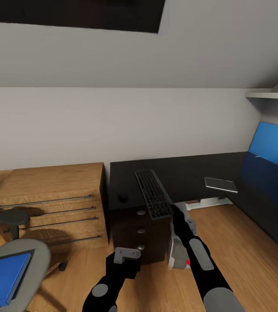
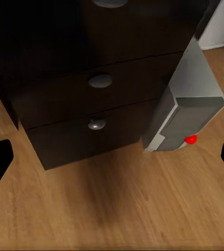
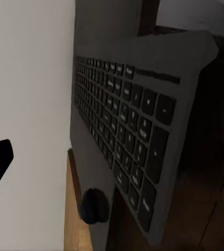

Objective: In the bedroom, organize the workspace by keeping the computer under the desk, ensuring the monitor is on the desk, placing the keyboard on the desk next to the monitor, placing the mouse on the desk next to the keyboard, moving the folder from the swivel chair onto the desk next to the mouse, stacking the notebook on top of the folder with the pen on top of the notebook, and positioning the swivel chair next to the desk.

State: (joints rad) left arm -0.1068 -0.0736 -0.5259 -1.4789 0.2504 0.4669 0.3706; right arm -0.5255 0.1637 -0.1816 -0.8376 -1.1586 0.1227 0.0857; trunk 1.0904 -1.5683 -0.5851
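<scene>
Head view has the keyboard (image 1: 154,193) lying lengthwise on the black counter (image 1: 186,173), its near end overhanging the edge where the right tool (image 1: 174,211) meets it; whether that tool grips it I cannot tell. At nine o'clock of the keyboard sits the mouse (image 1: 122,198). The left tool (image 1: 127,255) hangs spread and empty before the drawers. The computer (image 1: 178,253) stands beside the drawers. The folder (image 1: 4,277) lies on the swivel chair (image 1: 37,260) at seven o'clock.
</scene>
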